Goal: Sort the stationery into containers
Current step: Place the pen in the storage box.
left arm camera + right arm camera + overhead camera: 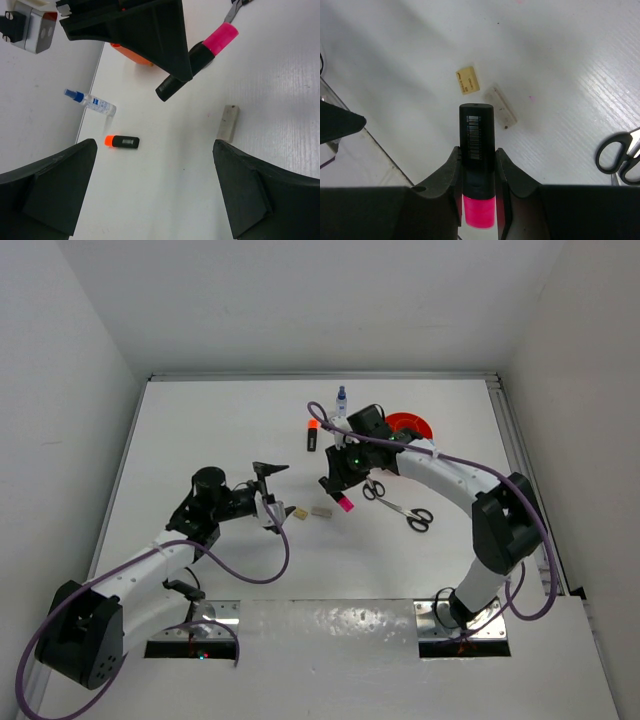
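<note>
The left gripper is held with its jaws spread wide and nothing between them, well left of and nearer than the orange tub. A beige eraser and a grey eraser lie tubward of it. The pink-capped marker is clamped in the right gripper, near-left of the tub. Scissors are laid nearer than the tub. An orange-capped marker and a small bottle are found left of the tub.

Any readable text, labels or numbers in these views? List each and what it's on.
No text can be read in any view.
pink-capped marker: barcode with tiny digits, too small to read.
small bottle: printed label, blurred.
orange-capped marker: grey label, unreadable.
beige eraser: small orange mark, unreadable.
</note>
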Robot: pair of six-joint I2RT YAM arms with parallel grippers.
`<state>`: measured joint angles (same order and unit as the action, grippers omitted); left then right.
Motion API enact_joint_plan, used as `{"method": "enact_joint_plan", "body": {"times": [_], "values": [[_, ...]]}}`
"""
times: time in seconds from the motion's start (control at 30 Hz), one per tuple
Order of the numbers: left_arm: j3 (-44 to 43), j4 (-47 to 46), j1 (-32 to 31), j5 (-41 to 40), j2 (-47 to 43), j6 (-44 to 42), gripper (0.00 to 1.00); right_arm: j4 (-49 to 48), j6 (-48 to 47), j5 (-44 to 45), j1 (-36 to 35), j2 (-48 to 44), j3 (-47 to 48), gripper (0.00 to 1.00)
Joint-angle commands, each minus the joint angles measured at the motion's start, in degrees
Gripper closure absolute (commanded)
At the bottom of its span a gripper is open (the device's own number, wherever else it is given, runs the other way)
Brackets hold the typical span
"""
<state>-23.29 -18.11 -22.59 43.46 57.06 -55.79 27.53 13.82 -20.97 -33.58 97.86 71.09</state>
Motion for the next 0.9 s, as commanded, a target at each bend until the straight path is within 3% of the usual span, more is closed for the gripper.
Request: {"method": "enact_joint_plan", "body": {"times": [0.0,0.87], "values": [[-2.5,0.4,-0.6,1.3,0.2,-5.0,0.0,0.9,-1.3,-1.4,-0.8,-3.0,2.8,1.0],[-2.3,6.4,-1.7,3.1,-0.3,-18.8,0.01,2.4,-1.7,-5.4,-5.4,-3.8,7.0,1.0]]}}
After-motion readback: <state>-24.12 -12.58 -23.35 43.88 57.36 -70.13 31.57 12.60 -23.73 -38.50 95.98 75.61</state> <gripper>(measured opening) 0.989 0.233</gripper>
